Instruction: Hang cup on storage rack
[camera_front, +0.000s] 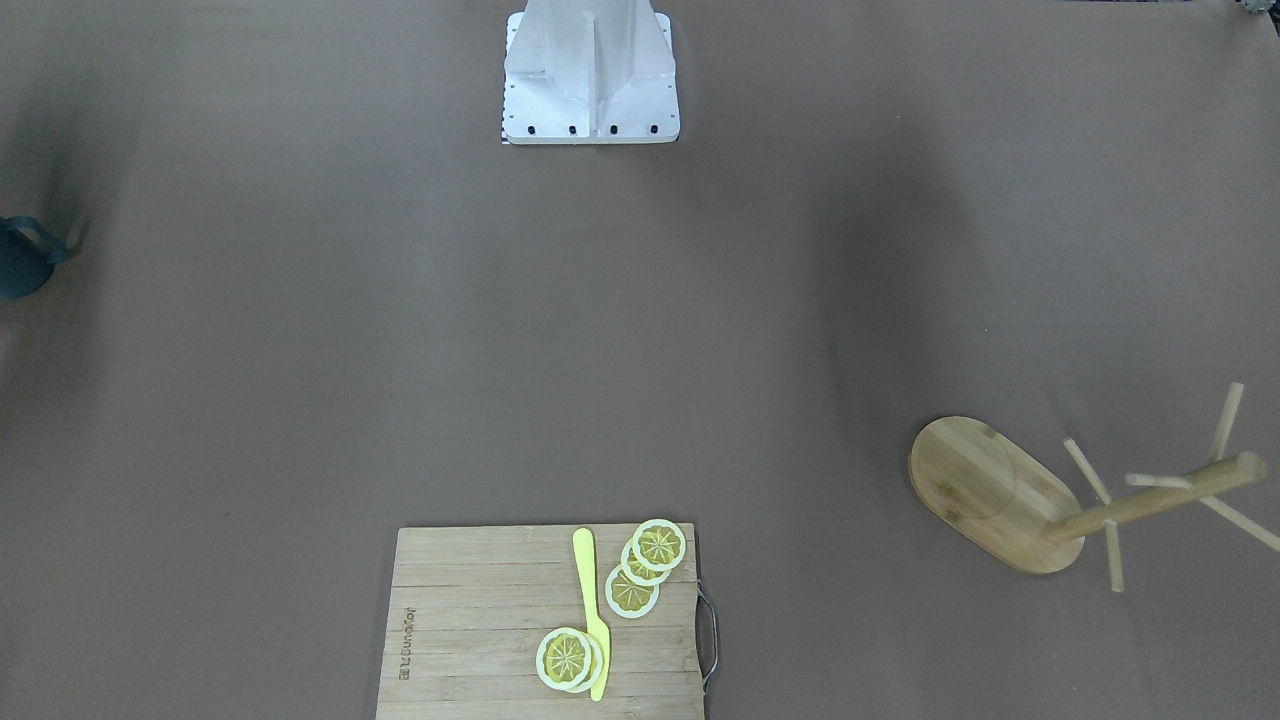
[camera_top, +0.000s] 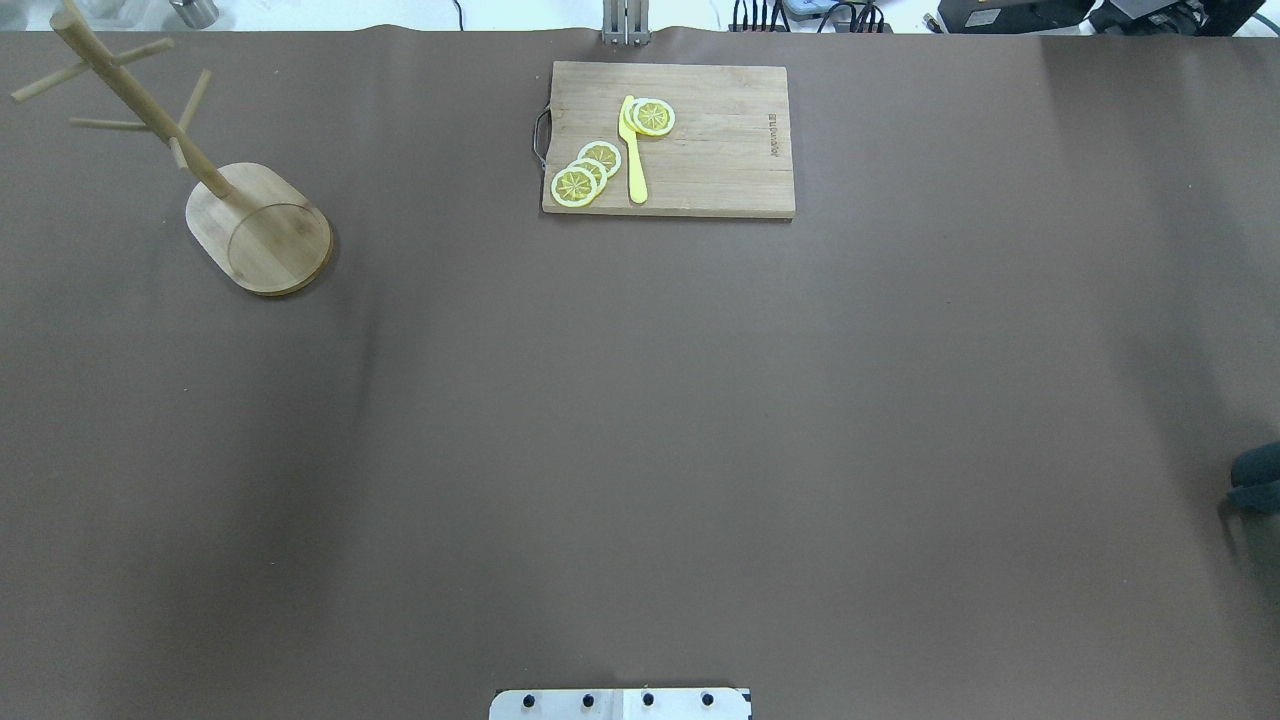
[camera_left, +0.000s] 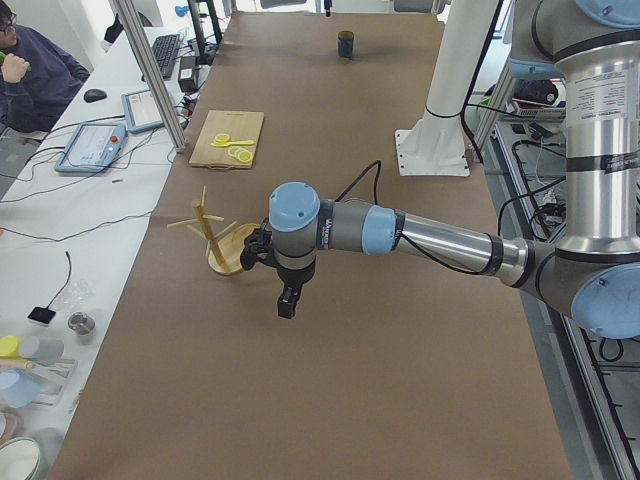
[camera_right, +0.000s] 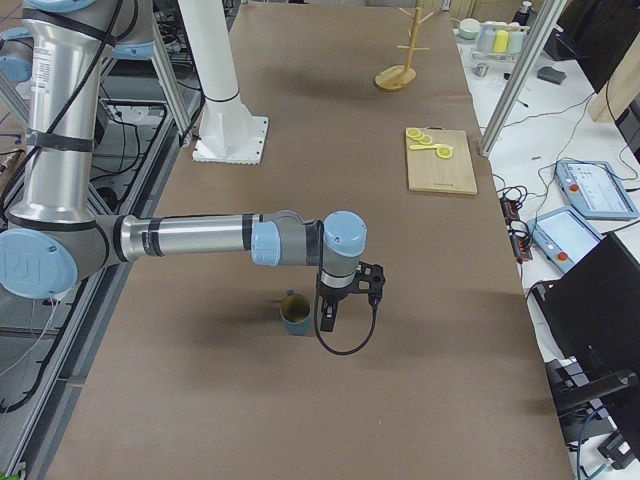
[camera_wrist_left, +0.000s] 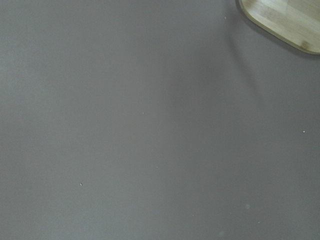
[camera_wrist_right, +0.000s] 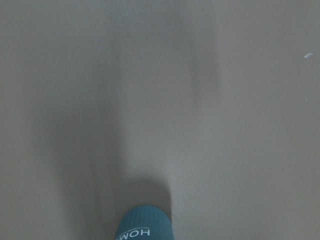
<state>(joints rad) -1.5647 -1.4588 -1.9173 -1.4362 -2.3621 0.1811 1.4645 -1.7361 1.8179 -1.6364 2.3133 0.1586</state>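
Observation:
The dark teal cup stands upright on the table near the robot's right end. It shows at the edge of the front view and of the overhead view, and its side with pale lettering shows in the right wrist view. My right gripper hangs just beside the cup; I cannot tell if it is open or shut. The bamboo storage rack stands at the far left, at the right in the front view, with bare pegs. My left gripper hovers near the rack; its state is unclear.
A wooden cutting board with lemon slices and a yellow knife lies at the table's far middle. The robot's white base stands at the near edge. The rack's base corner shows in the left wrist view.

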